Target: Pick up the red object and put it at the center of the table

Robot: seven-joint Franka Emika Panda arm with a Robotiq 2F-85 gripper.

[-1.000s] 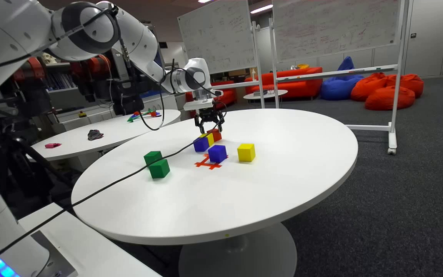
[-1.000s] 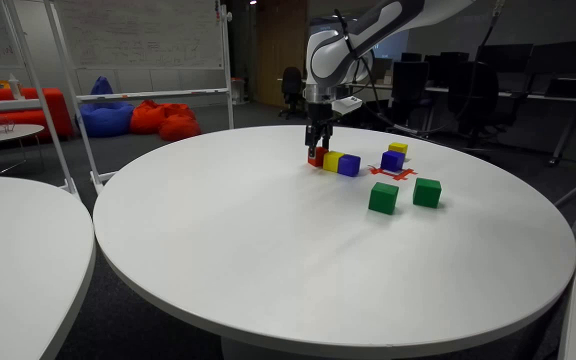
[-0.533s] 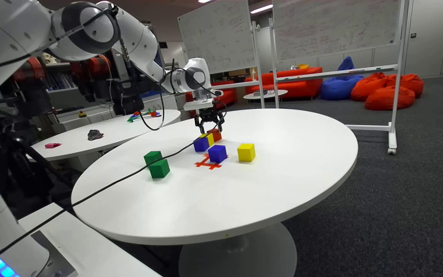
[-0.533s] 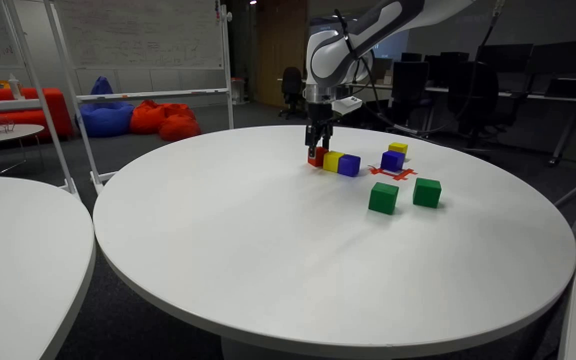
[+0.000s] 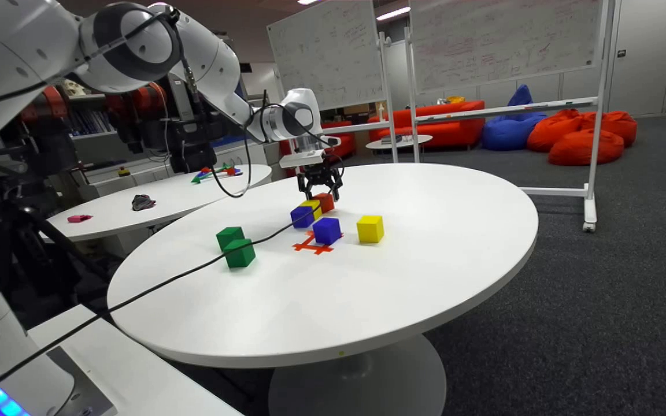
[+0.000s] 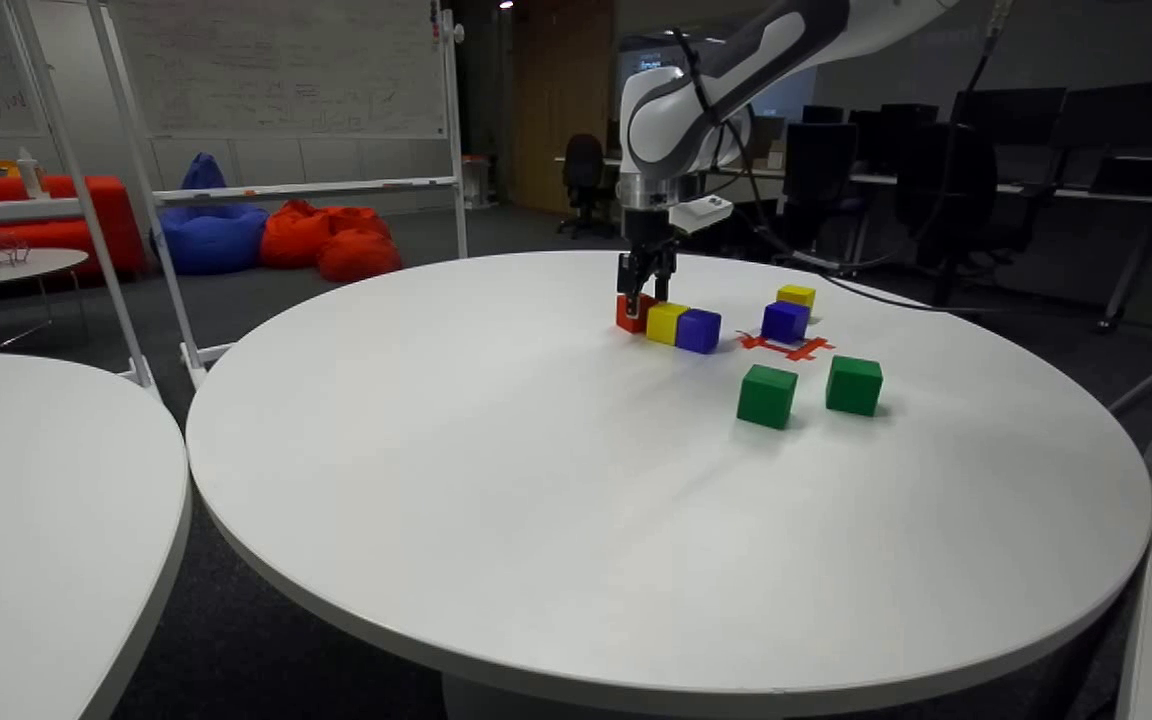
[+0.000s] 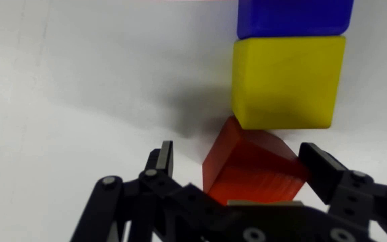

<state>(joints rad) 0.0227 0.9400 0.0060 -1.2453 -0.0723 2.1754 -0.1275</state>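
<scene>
The red object, a red cube (image 7: 257, 174), sits on the white round table (image 5: 425, 289), turned at an angle. One of its corners lies against or just under the edge of a yellow cube (image 7: 291, 80). My gripper (image 7: 240, 161) is open and pointing down, with the red cube between its fingers. In the wrist view there is a gap on the left; the right finger (image 7: 321, 171) overlaps the cube's corner, and whether they touch I cannot tell. The gripper's body hides the cube's near end. Both exterior views show the gripper (image 6: 647, 300) low over the red cube (image 5: 327, 202).
A blue cube (image 6: 699, 331) adjoins the yellow one in a row. Red tape marks (image 5: 313, 247) lie nearby, with another blue cube (image 5: 327, 231) on them and a second yellow cube (image 5: 370, 229) beside. Two green cubes (image 6: 766, 397) stand apart. A black cable (image 5: 182, 274) hangs across an exterior view.
The gripper has shifted slightly to the right in both exterior views, and the cable has moved with the arm. The cubes look unmoved. The fingers stay open.
</scene>
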